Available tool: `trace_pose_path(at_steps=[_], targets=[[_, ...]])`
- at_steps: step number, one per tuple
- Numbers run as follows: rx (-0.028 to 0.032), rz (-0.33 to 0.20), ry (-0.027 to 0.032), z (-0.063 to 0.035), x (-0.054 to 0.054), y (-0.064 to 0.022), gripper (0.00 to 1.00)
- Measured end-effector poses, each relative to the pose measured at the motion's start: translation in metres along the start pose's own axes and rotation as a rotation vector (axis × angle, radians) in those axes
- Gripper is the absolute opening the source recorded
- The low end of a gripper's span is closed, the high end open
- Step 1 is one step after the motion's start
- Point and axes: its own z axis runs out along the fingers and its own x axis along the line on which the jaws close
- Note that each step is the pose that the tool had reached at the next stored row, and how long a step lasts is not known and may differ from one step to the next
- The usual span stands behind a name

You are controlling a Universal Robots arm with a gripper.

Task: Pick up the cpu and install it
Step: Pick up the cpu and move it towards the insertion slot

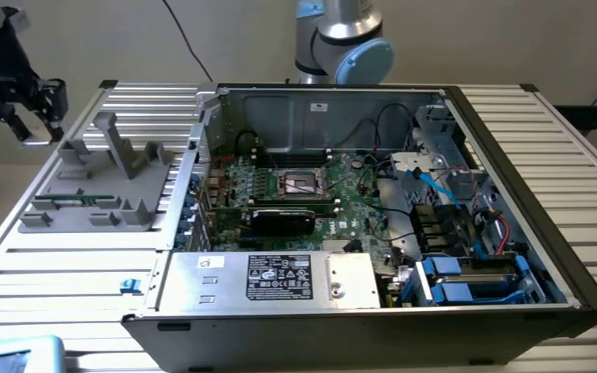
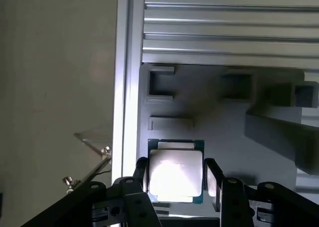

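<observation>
**Cpu [image 2: 175, 171] being pinched in the jaws at the grey fixture's [image 1: 102, 183] corner**

Gripper [image 1: 29, 128] is hanging w/ its jaws pointing down at the fixture's far corner, on the exterior view's left. That corner is sitting right at the bench [image 1: 60, 264] edge.

In the wrist view the jaws are flanking the cpu on 2 opposite sides. Each one is pressing against an edge, so they're pinching it between them.

Cpu orientation:
- It's lying flat, w/ the shiny metal top facing the wrist cam and throwing back a strong glare.
- A thin greenish rim is showing along the 2 free sides.
- It's near-square, so no real long axis is standing out.
- Its edges are running parallel w/ the fixture's straight walls and w/ the bench's side rail.

The fixture's grey surface and its rectangular pockets are showing behind the cpu. The cpu is being held up clear of that surface.

An open computer case [image 1: 382, 210] is standing just beside the fixture on the exterior view's right, well apart from the gripper. Inside, a dark square socket [image 1: 301, 184] is sitting on the green board. A silver box [image 1: 277, 276] w/ a label is lying along the case's near side. The arm's base [image 1: 340, 39] is rising behind the case, far from the fixture.
</observation>
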Motion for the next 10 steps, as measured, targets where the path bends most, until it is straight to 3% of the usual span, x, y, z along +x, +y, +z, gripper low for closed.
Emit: trace_pose_path(at_steps=[10], targets=[[0.0001, 0.0, 0.0002, -0.0458, -0.01, 0.0009, 0.55]])
